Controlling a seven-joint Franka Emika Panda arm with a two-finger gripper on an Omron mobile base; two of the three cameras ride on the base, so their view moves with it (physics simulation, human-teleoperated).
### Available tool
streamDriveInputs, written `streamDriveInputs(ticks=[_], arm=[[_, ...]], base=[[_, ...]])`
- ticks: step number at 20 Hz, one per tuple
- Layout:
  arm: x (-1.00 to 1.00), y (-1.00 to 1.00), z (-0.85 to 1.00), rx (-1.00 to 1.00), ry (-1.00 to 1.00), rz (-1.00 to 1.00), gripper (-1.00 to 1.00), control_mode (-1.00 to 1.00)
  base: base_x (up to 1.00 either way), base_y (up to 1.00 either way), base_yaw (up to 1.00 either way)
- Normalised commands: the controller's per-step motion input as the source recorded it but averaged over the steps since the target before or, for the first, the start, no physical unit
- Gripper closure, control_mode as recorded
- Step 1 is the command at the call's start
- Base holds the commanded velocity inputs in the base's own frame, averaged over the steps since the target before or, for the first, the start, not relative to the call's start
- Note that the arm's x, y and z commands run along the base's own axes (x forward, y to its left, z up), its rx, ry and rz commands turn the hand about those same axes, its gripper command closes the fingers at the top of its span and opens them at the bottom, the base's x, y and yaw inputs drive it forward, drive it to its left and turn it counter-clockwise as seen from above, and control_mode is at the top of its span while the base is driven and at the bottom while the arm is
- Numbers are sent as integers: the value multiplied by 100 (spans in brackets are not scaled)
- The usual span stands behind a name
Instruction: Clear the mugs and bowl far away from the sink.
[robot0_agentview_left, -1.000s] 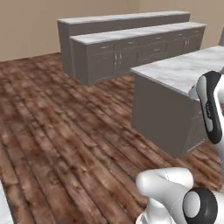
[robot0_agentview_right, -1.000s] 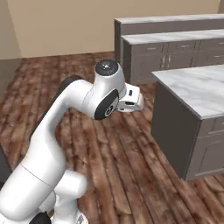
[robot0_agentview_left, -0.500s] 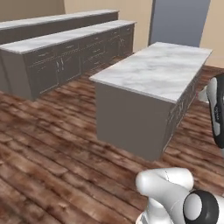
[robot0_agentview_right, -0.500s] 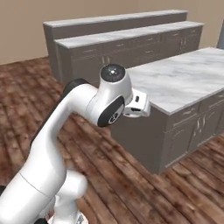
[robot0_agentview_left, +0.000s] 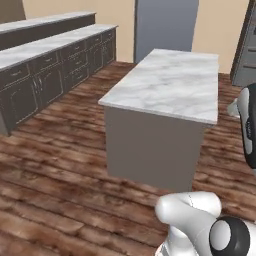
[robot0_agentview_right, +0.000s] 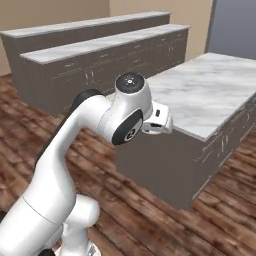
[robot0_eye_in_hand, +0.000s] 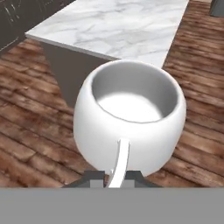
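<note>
Gripper (robot0_eye_in_hand: 114, 178) clamped on handle of white mug (robot0_eye_in_hand: 130, 117), held upright in air above wood floor (robot0_eye_in_hand: 26, 131), near corner of marble-top island (robot0_eye_in_hand: 118, 26). Mug interior empty.

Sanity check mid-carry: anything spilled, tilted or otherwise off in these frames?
Nothing stands out. The white mug sits upright in the hand view, empty, its handle pinched in the shut gripper, above the wood floor. The marble island and the long counters look intact, with no spill showing.
</note>
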Motion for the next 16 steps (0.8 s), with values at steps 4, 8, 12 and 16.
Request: streamDriveInputs(ticks=[4, 8, 12, 16], arm=[[0, 0, 0, 0, 0, 0, 100, 100], [0, 0, 0, 0, 0, 0, 100, 100], [0, 0, 0, 0, 0, 0, 100, 100], [0, 0, 0, 0, 0, 0, 100, 100]], base=[[100, 85, -32], [100, 64, -35], [100, 63, -38], [100, 10, -41]])
